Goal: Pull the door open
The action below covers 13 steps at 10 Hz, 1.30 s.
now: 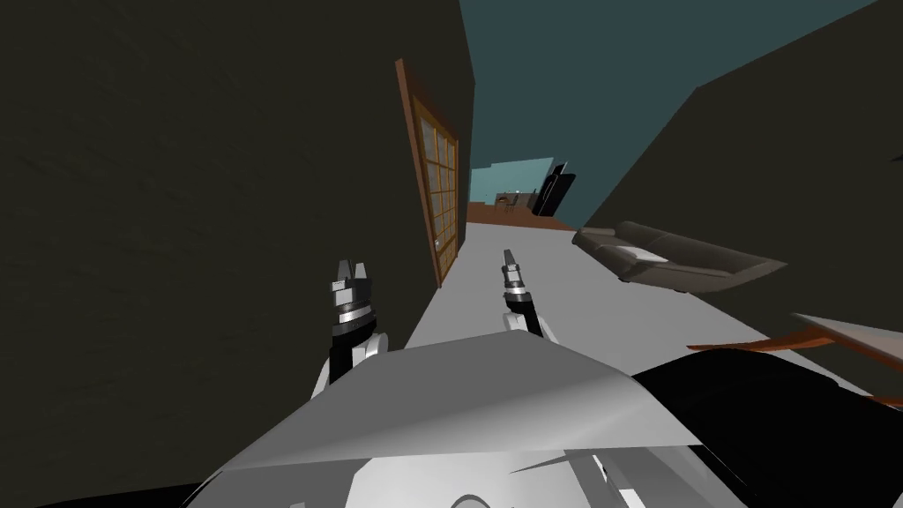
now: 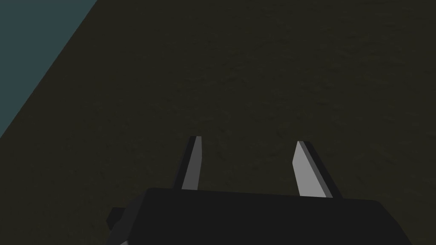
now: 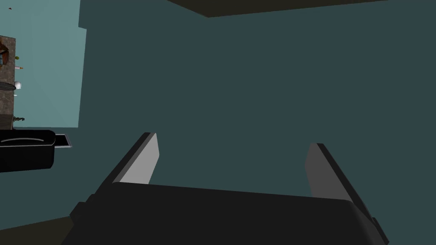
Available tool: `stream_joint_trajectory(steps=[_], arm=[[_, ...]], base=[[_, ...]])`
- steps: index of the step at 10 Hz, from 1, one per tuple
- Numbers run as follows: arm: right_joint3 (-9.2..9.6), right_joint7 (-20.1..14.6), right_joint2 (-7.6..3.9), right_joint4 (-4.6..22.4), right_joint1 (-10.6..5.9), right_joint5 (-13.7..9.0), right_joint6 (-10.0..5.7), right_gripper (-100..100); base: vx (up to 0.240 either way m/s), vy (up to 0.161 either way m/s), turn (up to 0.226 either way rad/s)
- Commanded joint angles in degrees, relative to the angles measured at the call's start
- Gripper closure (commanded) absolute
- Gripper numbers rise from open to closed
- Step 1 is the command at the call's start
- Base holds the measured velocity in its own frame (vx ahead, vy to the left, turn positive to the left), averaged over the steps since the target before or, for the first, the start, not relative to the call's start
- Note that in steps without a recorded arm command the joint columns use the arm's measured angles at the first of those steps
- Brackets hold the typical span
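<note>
Before the left fingers point(image 2: 307, 170) stands a dark wall point(image 2: 255, 64), the brown paned door point(image 1: 444, 190) further on; a sofa point(image 1: 679, 256) lies beyond the right fingers point(image 3: 142, 161). Both pairs stand wide apart, empty.

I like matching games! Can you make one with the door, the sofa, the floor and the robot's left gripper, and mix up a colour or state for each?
Things:
1. door
2. sofa
3. floor
4. left gripper

Descriptions:
A. light grey
B. fingers open, nothing between them
C. brown frame with a grid of panes
D. dark, beside the right-hand wall

Pairs: 1-C, 2-D, 3-A, 4-B
</note>
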Motion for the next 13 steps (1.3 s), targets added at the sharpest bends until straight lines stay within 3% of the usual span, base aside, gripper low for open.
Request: stream_joint_trajectory(steps=[1,13], arm=[[-0.02,1.2,-0.17,1.6,-0.33,0.8,-0.61,-100],[-1.42,9.0,-2.04,14.3,-3.4,6.2,-4.9,-100]], base=[[0.107,-0.013,0.113],[0.096,-0.034,0.124]])
